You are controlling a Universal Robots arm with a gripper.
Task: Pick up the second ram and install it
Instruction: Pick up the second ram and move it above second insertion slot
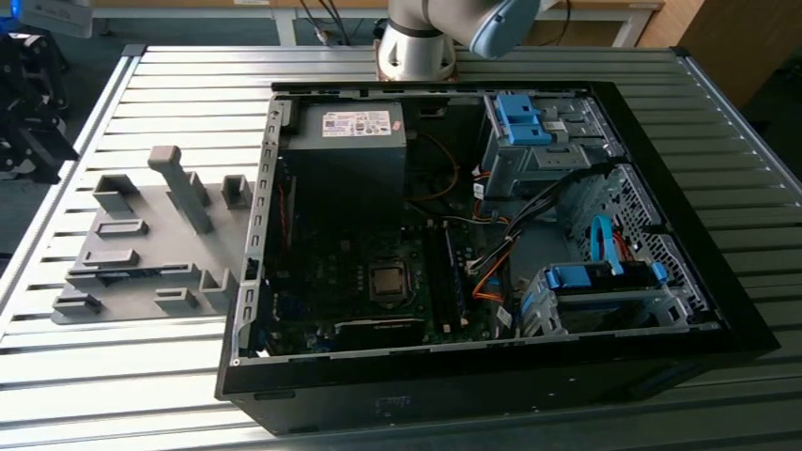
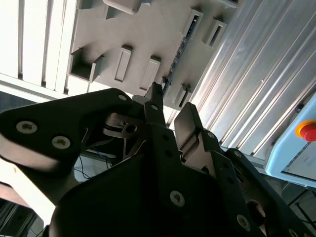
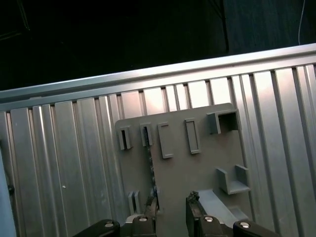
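Second ram [image 2: 180,47] — edge-up in the fixture [image 2: 143,34] — seemingly just beyond the spread fingers [image 2: 186,121].

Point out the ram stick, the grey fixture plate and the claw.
ram stick [image 3: 151,170]: first wrist view, on its thin edge.
grey fixture plate [image 3: 197,173]: first wrist view, bare flat surface.
claw [image 3: 173,205]: first wrist view, midway between its fingertips.

Ribbed silver metal worktop [image 1: 150,85], striped with parallel grooves. Plain grey plastic fixture plate [image 1: 138,263]. Open black computer case [image 1: 501,385] with bright blue plastic drive brackets [image 1: 520,117] and orange cables [image 1: 486,282]. Black metal claw [image 2: 170,106] dotted with silver screws. Thin circuit-board stick [image 2: 178,49], blue-green with dark flecks. Round red button [image 2: 308,131] on a pale blue panel [image 2: 291,158].
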